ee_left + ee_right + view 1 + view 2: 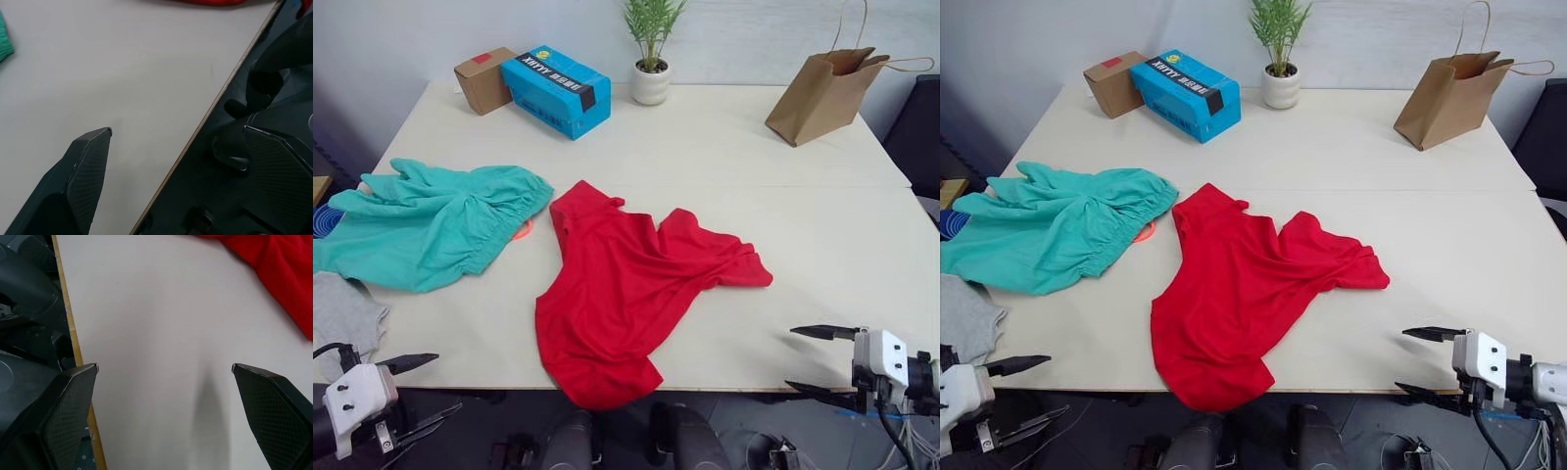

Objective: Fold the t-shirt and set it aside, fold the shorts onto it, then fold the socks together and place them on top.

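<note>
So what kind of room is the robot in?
Probably an office or lab set up for laundry practice: a big pale table against a plain wall, holding clothes like the red t-shirt, plus a potted plant and paper bag.

One red t-shirt (626,289) lies mid-frame, one pair of teal shorts (431,223) at left, one grey sock heap (342,315) at lower left. Along the top: two boxes, one blue (556,91) and one brown (483,80), one potted plant (651,49), one paper bag (822,93).
</note>
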Robot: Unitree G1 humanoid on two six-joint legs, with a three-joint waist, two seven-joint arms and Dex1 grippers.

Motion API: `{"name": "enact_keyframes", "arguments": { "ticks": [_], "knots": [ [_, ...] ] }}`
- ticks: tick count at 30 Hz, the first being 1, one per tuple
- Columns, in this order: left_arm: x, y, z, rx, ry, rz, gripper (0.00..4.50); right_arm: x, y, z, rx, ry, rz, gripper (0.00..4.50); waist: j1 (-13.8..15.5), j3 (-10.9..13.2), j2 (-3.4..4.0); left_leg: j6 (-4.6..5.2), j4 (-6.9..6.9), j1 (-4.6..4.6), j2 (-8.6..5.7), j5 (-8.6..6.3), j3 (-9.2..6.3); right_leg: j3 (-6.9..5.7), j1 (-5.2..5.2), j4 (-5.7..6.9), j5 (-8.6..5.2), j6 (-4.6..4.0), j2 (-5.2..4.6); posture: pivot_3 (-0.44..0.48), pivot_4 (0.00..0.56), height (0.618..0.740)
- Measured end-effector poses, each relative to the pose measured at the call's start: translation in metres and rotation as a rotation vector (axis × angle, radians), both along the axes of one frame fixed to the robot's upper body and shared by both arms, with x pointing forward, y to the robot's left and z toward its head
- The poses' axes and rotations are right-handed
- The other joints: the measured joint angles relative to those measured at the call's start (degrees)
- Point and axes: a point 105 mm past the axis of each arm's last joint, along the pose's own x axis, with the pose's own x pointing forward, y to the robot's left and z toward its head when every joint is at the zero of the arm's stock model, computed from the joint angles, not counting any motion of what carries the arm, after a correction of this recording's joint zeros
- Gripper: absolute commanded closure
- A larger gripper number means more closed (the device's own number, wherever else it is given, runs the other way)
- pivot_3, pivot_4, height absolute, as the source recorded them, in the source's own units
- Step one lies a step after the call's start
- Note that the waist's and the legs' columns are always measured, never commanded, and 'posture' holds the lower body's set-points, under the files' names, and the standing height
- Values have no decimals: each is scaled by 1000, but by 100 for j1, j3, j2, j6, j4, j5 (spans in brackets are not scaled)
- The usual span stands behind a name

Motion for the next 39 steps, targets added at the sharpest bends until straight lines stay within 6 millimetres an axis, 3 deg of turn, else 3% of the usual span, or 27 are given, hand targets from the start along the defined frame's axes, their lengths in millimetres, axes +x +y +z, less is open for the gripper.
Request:
{"name": "enact_keyframes", "arguments": {
  "ticks": [4,10,18,25,32,39],
  "knots": [
    [2,-3,3,-3,-16,8,0,4,1,3,2,-16,2,27,4,0,0,1,0,-1,0,1,0,-2,0,1,42,74,2,0,150,740],
    [10,-8,8,-80,-20,56,0,4,3,4,3,-20,4,27,17,0,-1,4,5,0,0,2,0,-3,3,2,44,77,2,0,150,740],
    [18,-29,17,-99,10,-36,0,9,12,12,24,-34,3,27,6,-1,0,4,6,0,0,4,0,-2,4,3,45,79,2,0,150,740],
    [41,-75,35,-16,-49,-275,0,33,49,49,102,-104,77,27,12,-1,2,-4,4,5,0,13,0,-1,3,20,44,74,2,0,150,740],
    [61,-100,35,71,-77,-394,0,53,60,52,28,-133,106,27,0,1,5,-30,13,-1,-5,34,6,0,-3,36,45,76,2,0,150,740],
    [73,-108,33,131,-82,-460,0,76,60,49,-89,-185,120,27,-3,1,5,-21,11,7,-3,58,8,0,-7,56,42,72,6,0,150,740]
  ]
}}
